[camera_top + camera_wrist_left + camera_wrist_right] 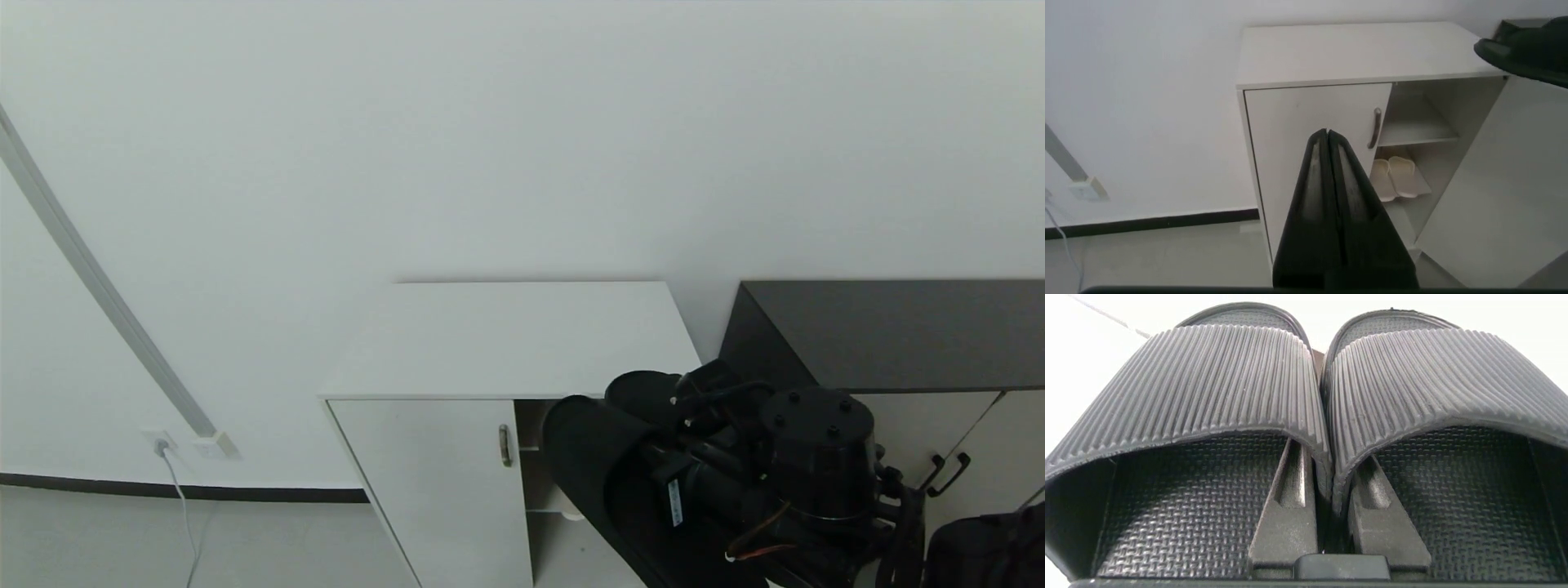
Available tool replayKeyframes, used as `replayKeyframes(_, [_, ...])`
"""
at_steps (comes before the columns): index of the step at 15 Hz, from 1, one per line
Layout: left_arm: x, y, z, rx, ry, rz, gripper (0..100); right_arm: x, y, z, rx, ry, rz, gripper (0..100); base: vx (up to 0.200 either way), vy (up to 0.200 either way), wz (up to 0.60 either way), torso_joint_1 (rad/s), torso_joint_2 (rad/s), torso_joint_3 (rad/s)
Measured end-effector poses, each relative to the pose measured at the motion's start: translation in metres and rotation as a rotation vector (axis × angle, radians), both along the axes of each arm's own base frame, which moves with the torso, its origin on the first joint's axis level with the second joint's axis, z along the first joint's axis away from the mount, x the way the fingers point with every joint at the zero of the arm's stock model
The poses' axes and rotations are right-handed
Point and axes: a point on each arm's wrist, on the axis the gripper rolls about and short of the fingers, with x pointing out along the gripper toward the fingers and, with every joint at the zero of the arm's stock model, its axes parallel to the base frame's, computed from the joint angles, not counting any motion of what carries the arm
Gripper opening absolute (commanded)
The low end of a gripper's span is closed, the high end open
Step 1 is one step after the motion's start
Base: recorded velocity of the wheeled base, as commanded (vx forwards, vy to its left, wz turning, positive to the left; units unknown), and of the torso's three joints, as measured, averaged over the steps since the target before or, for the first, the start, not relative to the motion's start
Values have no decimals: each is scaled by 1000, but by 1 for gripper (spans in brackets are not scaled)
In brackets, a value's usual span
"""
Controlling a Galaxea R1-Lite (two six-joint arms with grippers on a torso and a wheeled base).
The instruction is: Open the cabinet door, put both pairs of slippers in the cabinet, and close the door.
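Trunking, a grey plastic strip, slants down the wall at far left to a white wall socket with a pale cable hanging from it. Next comes the low white wooden cabinet, its left door shut, metal bar handle at the door's inner edge. The left gripper hangs in front of that door, black fingers pressed together, holding nothing. In the open right half, a pair of beige slippers sits side by side on a shelf beneath the upper one. In front of that opening, up near the cabinet's top edge, the right gripper carries the pair of black ribbed rubber slippers, one finger inside each shoe, pinching their touching inner walls. The white right door stands swung open. A dark grey cabinet stands beside it at far right.
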Motion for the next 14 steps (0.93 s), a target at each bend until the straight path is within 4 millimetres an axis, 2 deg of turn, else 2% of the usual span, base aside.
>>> replayKeyframes(14, [0, 0, 0, -1, -2, 0, 0, -1, 0, -7, -6, -9, 6, 0, 0, 0, 0, 0, 0, 0])
